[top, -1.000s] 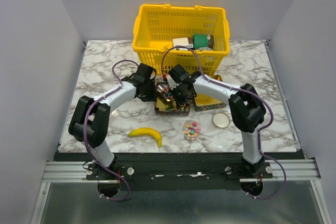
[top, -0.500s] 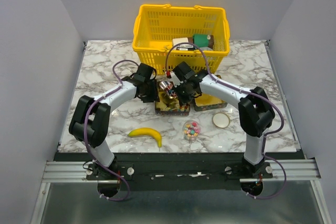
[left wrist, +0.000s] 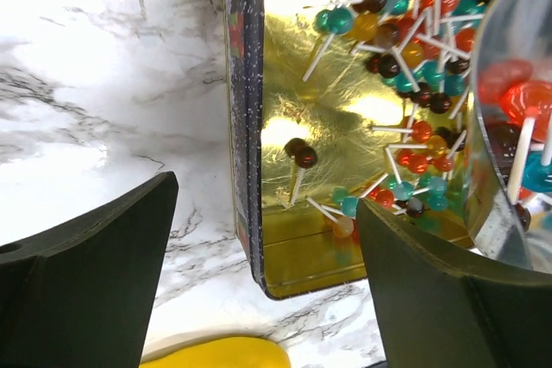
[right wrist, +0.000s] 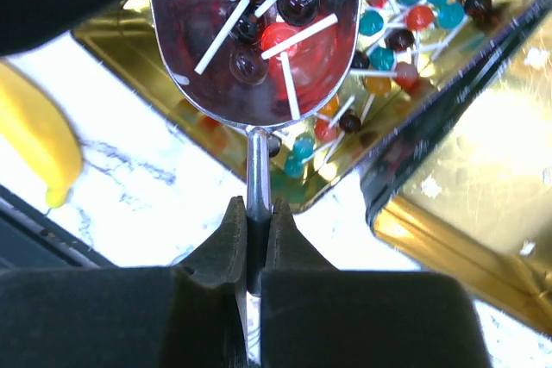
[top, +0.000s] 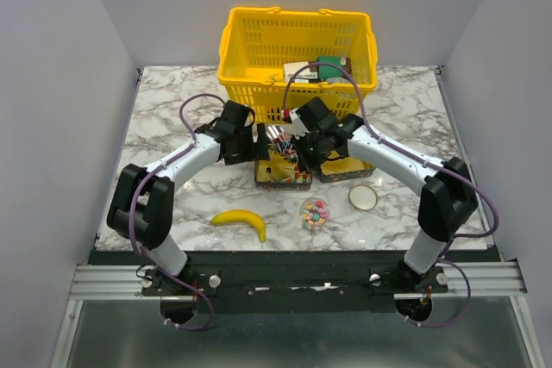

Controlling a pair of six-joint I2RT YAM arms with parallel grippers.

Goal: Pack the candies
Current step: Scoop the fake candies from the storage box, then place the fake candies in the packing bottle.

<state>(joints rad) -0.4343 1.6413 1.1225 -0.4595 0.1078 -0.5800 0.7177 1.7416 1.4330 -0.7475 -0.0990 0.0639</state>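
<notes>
Top external view, stock as I find it:

1. One white grey-veined marble table (top: pixel 164 109), bearing all that follows.
2. One yellow plastic lattice basket (top: pixel 297 40) at the far edge, with boxed goods inside.
3. One open gold rectangular tin (left wrist: pixel 328 118) at mid-table, just in front of the basket. One shallow gold tray (right wrist: pixel 466 187) lies close along its right side; whether they touch I cannot tell.
4. Many lollipops (left wrist: pixel 405 32), red, teal, orange and dark brown on white sticks. Most lie loose on the tin's floor and several sit in the scoop.
5. One shiny steel scoop (right wrist: pixel 256 152), raised over the tin with its bowl loaded.
6. My right gripper (right wrist: pixel 256 213), fingers pinched together on the scoop's thin handle.
7. My left gripper (left wrist: pixel 263 204), fingers spread wide with nothing between them, poised over the tin's left wall.
8. Many small multicoloured candies (top: pixel 315 213) in one clear round tub (top: pixel 302 213), near the front edge, in front of the tin.
9. One yellow banana (top: pixel 241 221), lying left of the tub.
10. One round pale lid (top: pixel 363 196), flat on the marble right of the tub.
</notes>
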